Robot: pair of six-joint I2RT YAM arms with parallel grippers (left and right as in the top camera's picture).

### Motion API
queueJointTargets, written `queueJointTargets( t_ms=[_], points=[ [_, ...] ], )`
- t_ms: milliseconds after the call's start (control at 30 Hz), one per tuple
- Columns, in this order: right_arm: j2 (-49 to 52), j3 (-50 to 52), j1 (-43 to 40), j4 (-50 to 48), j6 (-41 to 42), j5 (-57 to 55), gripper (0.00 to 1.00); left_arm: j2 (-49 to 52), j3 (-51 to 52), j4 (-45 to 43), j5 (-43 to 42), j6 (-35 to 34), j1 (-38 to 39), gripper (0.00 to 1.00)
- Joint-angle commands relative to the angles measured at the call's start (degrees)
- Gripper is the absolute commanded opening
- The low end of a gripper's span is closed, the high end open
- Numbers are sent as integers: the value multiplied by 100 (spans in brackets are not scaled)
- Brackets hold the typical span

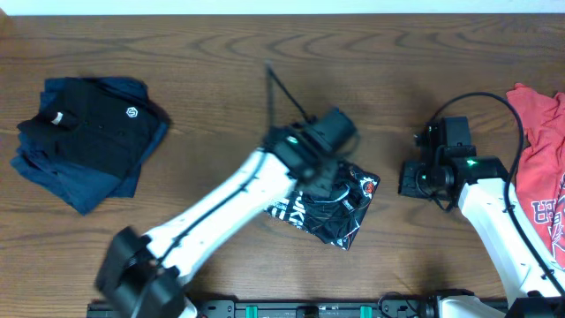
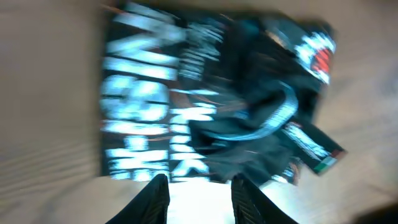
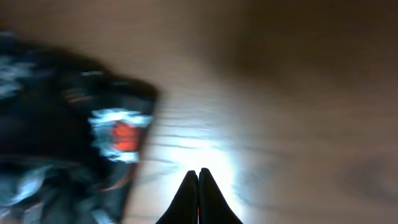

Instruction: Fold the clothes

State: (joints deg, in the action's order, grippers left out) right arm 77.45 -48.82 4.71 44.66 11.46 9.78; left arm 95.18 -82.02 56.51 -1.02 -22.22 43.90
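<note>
One jersey (image 2: 211, 99), crumpled: left pincer (image 2: 200, 200) parted above, right pincer (image 3: 199, 190) closed nearby.

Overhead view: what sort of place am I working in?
Probably a robot clothes-folding test bench rather than a home: a wooden table, a folded dark polo stack at one end, a red T-shirt at the other, and a black printed jersey between.

Left arm (image 1: 229, 199): white link stretched diagonally from the near table edge up over the jersey (image 1: 346, 221); left gripper (image 2: 201, 180) above the jersey, fingers parted, nothing between them. Right arm (image 1: 494, 208): bent, right gripper (image 3: 199, 177) just right of the jersey, fingers pressed together, empty
</note>
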Motion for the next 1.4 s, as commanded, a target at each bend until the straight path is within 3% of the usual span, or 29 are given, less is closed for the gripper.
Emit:
queueJointTargets(
  t_ms=[0,267,433,600,867,1000,1200,1233,1300,1367],
  points=[
    [-105,-81,103,-166,-1086,1908,4,-319,-146,181,468,-17,-608,35],
    [-103,-79,765,-603,-1150,2546,8,-168,188,107,-306,-358,-1895,35],
    [90,-79,1231,-927,-1019,2020,31,76,417,-210,-796,-337,-2168,35],
    [529,-79,1484,-1056,-1023,1969,35,407,505,-413,-802,-334,-2159,35],
    [1067,-79,1604,-1419,-1021,1150,29,968,505,-511,-935,-315,-2159,36],
    [1075,-79,1604,-1537,-938,555,9,1207,505,-592,-1040,-313,-2159,36],
    [1080,-79,1644,-1530,-857,369,17,1307,505,-616,-1064,-310,-2146,36],
    [1080,-79,1655,-1534,-855,372,15,1307,505,-629,-1064,-310,-2144,36],
    [1080,-79,1659,-1537,-852,369,2,1307,505,-629,-1064,-310,-2144,36],
    [1080,-79,1659,-1502,-745,240,1,1307,505,-627,-1064,-313,-2135,36]
  ],
)
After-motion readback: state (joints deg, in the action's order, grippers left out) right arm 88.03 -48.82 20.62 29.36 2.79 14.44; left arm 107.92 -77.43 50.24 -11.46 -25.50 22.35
